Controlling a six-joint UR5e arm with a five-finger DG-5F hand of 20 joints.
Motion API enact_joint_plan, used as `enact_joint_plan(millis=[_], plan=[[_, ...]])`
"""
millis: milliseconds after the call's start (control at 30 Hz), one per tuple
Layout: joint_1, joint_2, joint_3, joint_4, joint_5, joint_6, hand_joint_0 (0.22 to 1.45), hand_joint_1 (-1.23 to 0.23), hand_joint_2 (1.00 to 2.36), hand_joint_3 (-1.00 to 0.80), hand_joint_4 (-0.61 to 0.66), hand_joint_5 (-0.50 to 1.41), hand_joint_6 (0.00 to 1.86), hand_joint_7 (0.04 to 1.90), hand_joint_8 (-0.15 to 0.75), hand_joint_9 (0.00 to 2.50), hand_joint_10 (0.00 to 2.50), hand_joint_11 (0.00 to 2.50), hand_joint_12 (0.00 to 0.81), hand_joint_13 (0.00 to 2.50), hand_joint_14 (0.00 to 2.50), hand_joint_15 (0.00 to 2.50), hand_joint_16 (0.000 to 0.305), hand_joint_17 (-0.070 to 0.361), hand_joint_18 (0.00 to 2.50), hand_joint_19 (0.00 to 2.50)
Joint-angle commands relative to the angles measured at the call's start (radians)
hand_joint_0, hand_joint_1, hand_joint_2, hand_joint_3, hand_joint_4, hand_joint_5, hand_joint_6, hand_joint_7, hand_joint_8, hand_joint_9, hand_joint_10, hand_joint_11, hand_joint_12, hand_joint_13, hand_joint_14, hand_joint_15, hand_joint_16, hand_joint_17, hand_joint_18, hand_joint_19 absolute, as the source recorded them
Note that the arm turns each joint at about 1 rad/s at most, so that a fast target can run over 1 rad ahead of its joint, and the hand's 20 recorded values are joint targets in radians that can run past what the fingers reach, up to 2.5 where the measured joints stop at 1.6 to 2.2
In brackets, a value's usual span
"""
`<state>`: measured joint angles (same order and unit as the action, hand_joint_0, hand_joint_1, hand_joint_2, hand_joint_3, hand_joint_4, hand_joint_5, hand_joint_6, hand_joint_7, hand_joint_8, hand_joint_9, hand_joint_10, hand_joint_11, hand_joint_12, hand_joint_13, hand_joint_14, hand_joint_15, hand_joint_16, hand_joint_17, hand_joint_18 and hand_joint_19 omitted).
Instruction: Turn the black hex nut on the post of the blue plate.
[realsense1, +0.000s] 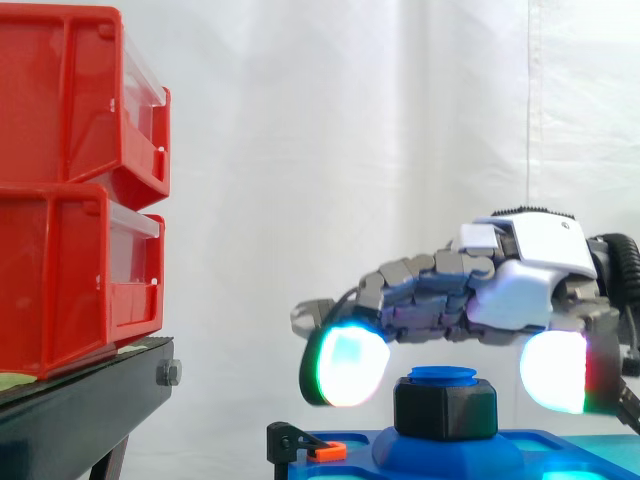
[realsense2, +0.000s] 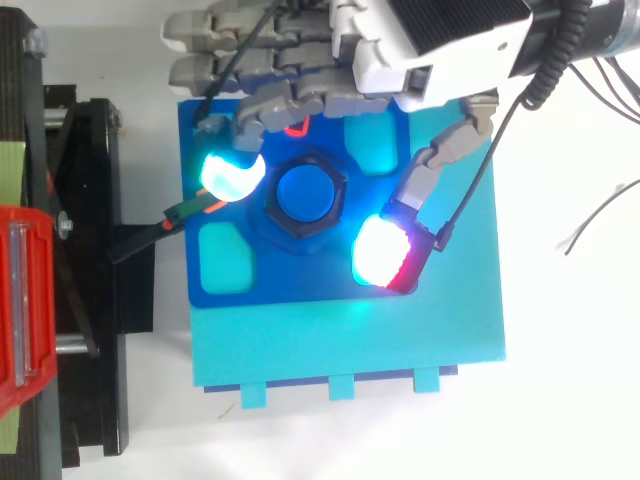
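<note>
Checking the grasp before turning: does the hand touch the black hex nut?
No. Side view shows a gap between the black hex nut and the hand's red-edged pad, and a small gap between the nut and the green-rimmed pad.

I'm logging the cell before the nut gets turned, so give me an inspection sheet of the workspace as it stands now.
Surface: white table carrying a cyan base with the blue plate on top.
Job's things: black hex nut sits on the blue post, upright at the plate's middle.
Clutter: small black and orange clip at the plate's left edge.
Hand: hand hovers over the nut, open; its glowing fingers flank the nut, not closed on it.
Cables: thin dark wires on the table right of the base.
Surroundings: red bins stacked on a black stand; white curtain behind.
</note>
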<state>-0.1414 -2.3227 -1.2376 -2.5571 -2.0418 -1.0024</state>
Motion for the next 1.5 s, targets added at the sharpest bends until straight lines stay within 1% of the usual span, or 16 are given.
enact_joint_plan(millis=[0,133,200,367,567,633,767,900,1033,1067,1100,1167,1300,1333,1367,1467], plan=[[0.000,0.000,0.035,-0.005,-0.003,0.001,0.25,-0.70,1.00,-0.50,0.20,-0.30,0.50,0.77,0.285,0.00,0.00,0.00,0.453,0.00,0.00,0.01,0.073,0.165,0.00,0.20],[0.000,0.003,0.092,-0.048,-0.023,-0.001,0.25,-0.70,1.00,-0.50,0.19,-0.30,0.50,0.75,0.283,0.00,0.00,0.00,0.453,0.00,0.00,0.01,0.073,0.165,0.00,0.20],[0.002,0.019,0.121,-0.115,-0.046,-0.021,0.25,-0.69,1.00,-0.50,0.19,-0.30,0.50,0.75,0.283,0.00,0.00,0.00,0.454,0.00,0.00,0.01,0.073,0.165,0.00,0.21],[0.000,0.023,0.171,-0.183,-0.049,-0.074,0.26,-0.67,1.00,-0.50,0.19,-0.30,0.50,0.75,0.284,0.00,0.00,0.00,0.454,0.00,0.00,0.01,0.073,0.164,0.00,0.21],[0.008,0.088,0.155,-0.341,-0.034,-0.194,0.27,-0.65,1.00,-0.50,0.20,-0.30,0.50,0.76,0.286,0.00,0.00,0.00,0.457,0.00,0.00,0.01,0.072,0.163,0.00,0.22],[0.013,0.141,0.113,-0.413,0.025,-0.228,0.28,-0.65,1.00,-0.50,0.20,-0.30,0.50,0.76,0.286,0.00,0.00,0.00,0.454,0.00,0.00,0.01,0.072,0.162,0.00,0.22],[0.036,0.273,-0.031,-0.416,0.172,-0.219,0.28,-0.65,1.00,-0.50,0.20,-0.30,0.50,0.76,0.286,0.00,0.00,0.00,0.452,0.00,0.00,0.00,0.072,0.161,0.00,0.22],[0.059,0.361,-0.151,-0.356,0.252,-0.191,0.29,-0.64,1.00,-0.50,0.20,-0.30,0.50,0.76,0.286,0.00,0.00,0.00,0.452,0.00,0.00,0.01,0.071,0.161,0.00,0.22],[0.077,0.421,-0.244,-0.334,0.296,-0.133,0.30,-0.63,1.00,-0.50,0.20,-0.30,0.50,0.76,0.285,0.00,0.00,0.00,0.450,0.00,0.00,0.01,0.071,0.159,0.00,0.22],[0.077,0.421,-0.244,-0.334,0.296,-0.133,0.30,-0.62,1.00,-0.50,0.20,-0.30,0.50,0.76,0.283,0.00,0.00,0.00,0.449,0.00,0.00,0.01,0.070,0.158,0.00,0.22],[0.091,0.439,-0.283,-0.353,0.336,-0.082,0.30,-0.62,1.00,-0.50,0.20,-0.30,0.50,0.76,0.283,0.00,0.00,0.00,0.449,0.00,0.00,0.01,0.070,0.158,0.00,0.22],[0.097,0.441,-0.292,-0.364,0.361,-0.050,0.31,-0.61,1.00,-0.50,0.21,-0.30,0.50,0.76,0.284,0.00,0.00,0.00,0.449,0.00,0.00,0.01,0.070,0.158,0.00,0.22],[0.115,0.441,-0.296,-0.433,0.449,0.117,0.31,-0.59,1.00,-0.50,0.21,-0.30,0.50,0.76,0.285,0.00,0.00,0.00,0.448,0.00,0.00,0.01,0.070,0.157,0.00,0.23],[0.115,0.441,-0.296,-0.433,0.449,0.117,0.31,-0.59,1.00,-0.50,0.21,-0.30,0.50,0.76,0.287,0.00,0.00,0.00,0.447,0.00,0.00,0.01,0.069,0.156,0.00,0.23],[0.120,0.441,-0.296,-0.457,0.471,0.188,0.31,-0.58,1.00,-0.50,0.21,-0.30,0.50,0.76,0.287,0.00,0.00,0.00,0.448,0.00,0.00,0.01,0.069,0.156,0.00,0.23],[0.129,0.439,-0.296,-0.480,0.491,0.309,0.32,-0.58,1.00,-0.50,0.22,-0.29,0.50,0.75,0.293,0.00,0.00,0.00,0.450,0.00,0.00,0.00,0.070,0.157,0.00,0.20]])
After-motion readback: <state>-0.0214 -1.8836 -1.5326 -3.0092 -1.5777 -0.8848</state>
